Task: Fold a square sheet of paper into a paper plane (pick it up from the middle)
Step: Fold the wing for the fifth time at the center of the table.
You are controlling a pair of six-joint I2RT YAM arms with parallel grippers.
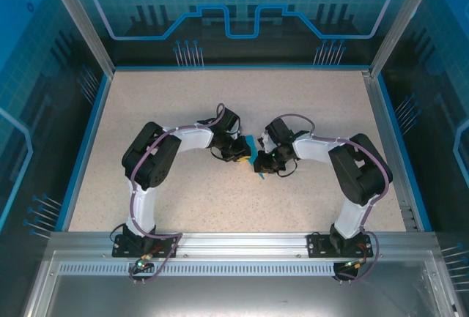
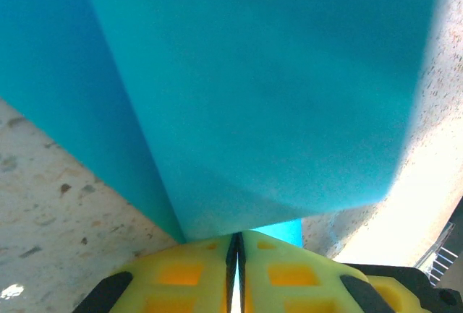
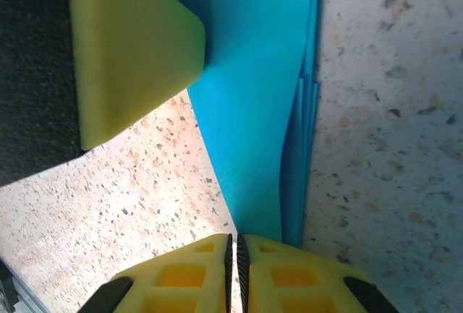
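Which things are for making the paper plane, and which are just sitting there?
For the job: paper, left pincer, right pincer.
Just there: table, metal rail, blue walls.

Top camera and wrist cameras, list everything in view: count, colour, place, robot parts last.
paper plane: one, cyan-blue, layered folds, mid-table between the grippers
table: one, speckled beige, under the arms
enclosure panels: three, blue, back and both sides
rail: one, silver, near edge
left arm: one, black and white, left base
right arm: one, black and white, right base
left gripper: one, yellow fingers, shut on the paper plane
right gripper: one, yellow fingers, shut on the paper plane
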